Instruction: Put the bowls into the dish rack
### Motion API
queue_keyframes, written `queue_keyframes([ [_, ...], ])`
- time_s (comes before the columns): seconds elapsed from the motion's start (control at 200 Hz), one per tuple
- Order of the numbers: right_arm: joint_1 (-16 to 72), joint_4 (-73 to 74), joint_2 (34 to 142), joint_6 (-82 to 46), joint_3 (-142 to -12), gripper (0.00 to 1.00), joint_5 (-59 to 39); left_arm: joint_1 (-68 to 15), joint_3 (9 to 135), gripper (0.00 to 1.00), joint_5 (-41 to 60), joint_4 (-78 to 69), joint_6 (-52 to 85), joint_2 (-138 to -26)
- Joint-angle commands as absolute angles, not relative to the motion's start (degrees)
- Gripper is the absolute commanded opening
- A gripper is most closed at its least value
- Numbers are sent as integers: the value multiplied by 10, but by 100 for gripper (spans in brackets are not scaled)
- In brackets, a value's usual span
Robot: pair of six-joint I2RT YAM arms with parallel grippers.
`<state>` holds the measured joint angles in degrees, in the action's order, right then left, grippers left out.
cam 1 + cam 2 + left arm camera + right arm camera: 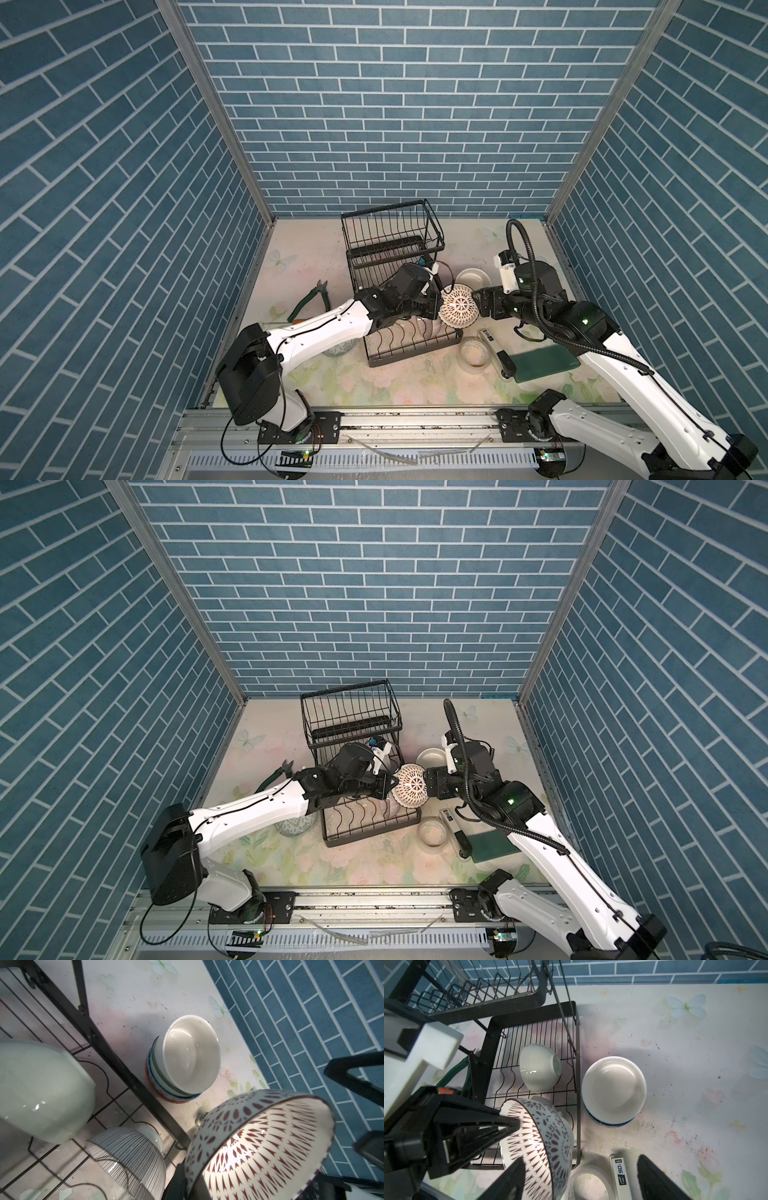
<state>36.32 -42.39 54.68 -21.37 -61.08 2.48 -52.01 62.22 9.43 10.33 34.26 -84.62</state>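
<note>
**Left tool (437, 304) clamping a patterned bowl (458, 309) over the dish rack (488, 1057)**

The left tool is pinching the bowl's rim with its jaws closed on the wall. The right wrist view is showing one black finger (473, 1110) meeting that rim, while in both top views the pinch point is too small to make out. The right tool (481, 305) is standing with its jaws wide apart at the bowl's opposite side. Both of its fingers are being cut off by the edge of its own wrist view — one overlapping the bowl's mouth, the other well apart from it. Whether either is touching the china I cannot tell.

The bowl is hanging tipped on its side between the two tools, above the near right corner of the rack's lower tray and clear of the desk (316, 257).

In that tray a pale green bowl (538, 1068) is lying on its side among the wire dividers. A striped bowl (128, 1159) is sitting near it, mostly covered in both top views by the held bowl and the left arm. Just beside the rack a stack of bowls (613, 1088) is standing upright on the desk — the white one on top is hiding all but the edges of those beneath. Another bowl (295, 825) is peeking out from under the left arm, hard to make out. A tape ring (473, 353) is lying near the tray's corner.
</note>
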Motion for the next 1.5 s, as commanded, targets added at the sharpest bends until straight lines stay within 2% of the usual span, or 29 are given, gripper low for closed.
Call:
queue_keyframes([
  [0.0, 364, -401, 562, -203, -630, 91, -32, -519, 596, 0, 66, 75, 354, -803],
  [0.21, 373, -345, 568, -209, -613, 95, -89, -516, 532, 0, 38, 83, 360, -738],
  [0.38, 392, -319, 587, -213, -609, 95, -112, -487, 475, 0, 60, 59, 379, -693],
  [0.75, 458, -266, 653, -201, -611, 94, -118, -372, 345, 0, 210, -49, 424, -620],
  [1.005, 468, -209, 690, -191, -605, 94, -157, -283, 290, 0, 322, -100, 445, -574],
  [1.245, 469, -180, 694, -168, -602, 94, -188, -223, 271, 0, 430, -210, 485, -586],
  [1.495, 468, -154, 699, -159, -595, 94, -260, -210, 246, 0, 495, -383, 550, -622],
])
